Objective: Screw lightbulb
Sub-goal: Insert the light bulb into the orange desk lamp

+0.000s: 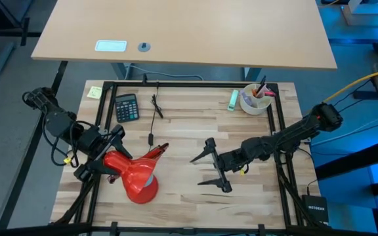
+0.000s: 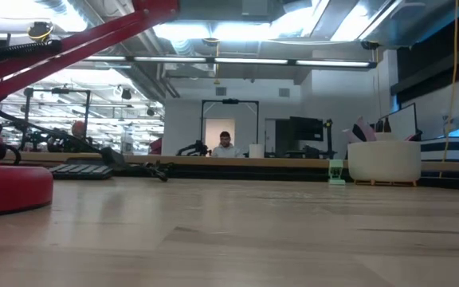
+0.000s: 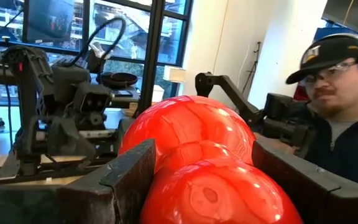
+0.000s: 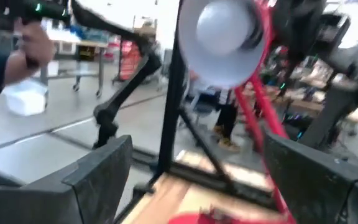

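Left wrist view first: the left gripper [image 3: 197, 180] has its two dark fingers [image 3: 120, 180] clenched on the red lamp shade [image 3: 194, 149], one finger on each side of the glossy red dome, both touching it. Beyond the shade, past the fingertips, stands dark arm hardware, and off to one side a person [image 3: 337, 106] in a cap and headphones shows in the room.

From above, the same left gripper [image 1: 107, 152] sits at the narrow end of the shade [image 1: 133, 174], whose wide mouth faces the right gripper. The lamp's thin red arm [image 1: 157, 152] runs off from the shade toward the table's middle.

Well apart from that, the right gripper [image 1: 212, 167] hovers over bare wood, its fingers [image 1: 202, 153] released and spread wide, grasping nothing. Looking out between those fingers in the right wrist view, the right gripper [image 4: 191, 180] faces the lamp's white inner shade with the lightbulb [image 4: 225, 28] seated in its centre, a pale rounded bulb; whether it is screwed fully home I cannot tell.

Farther out on the table [image 1: 189, 196] lie a calculator [image 1: 126, 107], a yellow sticky note [image 1: 94, 92], a white bowl [image 1: 254, 101] holding pens, and a small green object [image 1: 232, 99] beside it.
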Motion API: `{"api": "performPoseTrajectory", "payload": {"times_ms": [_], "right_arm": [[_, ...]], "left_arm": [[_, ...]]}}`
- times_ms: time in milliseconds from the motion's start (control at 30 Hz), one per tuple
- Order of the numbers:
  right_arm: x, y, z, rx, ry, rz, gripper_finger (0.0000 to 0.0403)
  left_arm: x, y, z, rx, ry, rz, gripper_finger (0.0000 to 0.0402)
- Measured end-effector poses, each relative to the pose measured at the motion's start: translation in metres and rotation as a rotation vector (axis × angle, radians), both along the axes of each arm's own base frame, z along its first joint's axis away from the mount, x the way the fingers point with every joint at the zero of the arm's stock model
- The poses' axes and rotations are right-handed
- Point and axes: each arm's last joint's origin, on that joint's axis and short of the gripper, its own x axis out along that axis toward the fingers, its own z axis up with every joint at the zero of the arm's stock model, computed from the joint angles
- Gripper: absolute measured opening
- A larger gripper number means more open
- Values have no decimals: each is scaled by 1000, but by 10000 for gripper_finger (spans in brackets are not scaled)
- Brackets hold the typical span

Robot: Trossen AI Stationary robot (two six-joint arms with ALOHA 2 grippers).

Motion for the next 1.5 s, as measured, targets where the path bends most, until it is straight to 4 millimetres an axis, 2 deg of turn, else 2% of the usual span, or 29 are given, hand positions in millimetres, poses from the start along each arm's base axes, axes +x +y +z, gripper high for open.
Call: {"api": "performPoseTrajectory", "payload": {"times_ms": [133, 433, 567, 700, 933, 1100, 1267, 1500], "right_arm": [[15, 7, 14, -122, -82, -92, 360], [76, 54, 35, -529, -178, -435, 360], [94, 71, 45, -751, -204, -502, 360], [110, 79, 48, -864, -202, -565, 360], [118, 81, 50, -1072, -212, -634, 360], [118, 81, 51, -1129, -220, -654, 360], [118, 81, 53, -1128, -253, -655, 360], [118, 73, 61, -1052, -297, -714, 360]], "left_arm": [[1, 0, 0, 2, -1, 2, 252], [2, -1, 0, 3, 1, 17, 252], [2, -1, -1, 5, 2, 17, 252], [2, -1, -1, 7, 3, 17, 252], [2, -1, -1, 8, 3, 20, 252], [3, 0, -1, 6, 4, 57, 252], [3, 3, 0, 13, -1, 149, 252], [6, 1, -1, 31, -1, 164, 253]]}}
